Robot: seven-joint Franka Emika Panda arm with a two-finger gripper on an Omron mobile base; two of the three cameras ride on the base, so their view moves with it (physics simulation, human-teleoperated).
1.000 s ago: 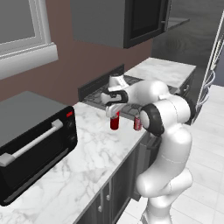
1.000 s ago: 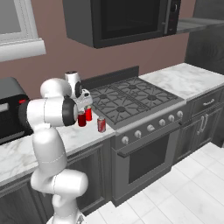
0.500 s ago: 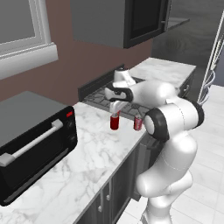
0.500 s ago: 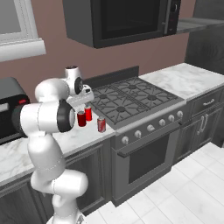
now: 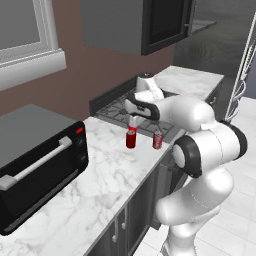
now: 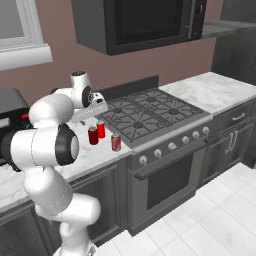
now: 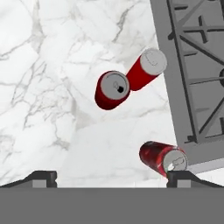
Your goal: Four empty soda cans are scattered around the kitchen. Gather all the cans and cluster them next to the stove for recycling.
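Counter front edge: the darker patterned red can (image 6: 116,142) is standing upright on the marble counter (image 5: 85,200), close to the front edge and just beside the stove's left side.
Middle of the cluster: two bright red cans are standing close together, one (image 6: 93,135) slightly nearer the front and the other (image 6: 101,129) just behind it toward the stove; in the hand view they (image 7: 112,90) (image 7: 148,68) are reading as nearly touching, though contact cannot be confirmed.
Reason for the placement: all three are sitting near the counter's stove-side edge, which is fitting the task's call for a cluster next to the range; a judgement, but the grouping looks deliberate.
Gripper: the gripper (image 6: 89,113) is hovering above the two bright red cans, its fingers spread wide and grasping nothing; the dark fingertips (image 7: 43,178) in the hand view are standing far apart with bare marble between them.
Reason for the pose: the claw is looking straight down on the cluster, which suggests a can is sitting freshly released beneath it.
Stove: the stove (image 6: 165,117) is filling the space right of the cans, grates bare, knobs along its front.
Toaster oven: the black toaster oven (image 5: 35,165) is sitting well apart at the counter's far left end.
Progress: three cans are clustered; the purple one is presumably elsewhere, so fetching it is likely the remaining job.
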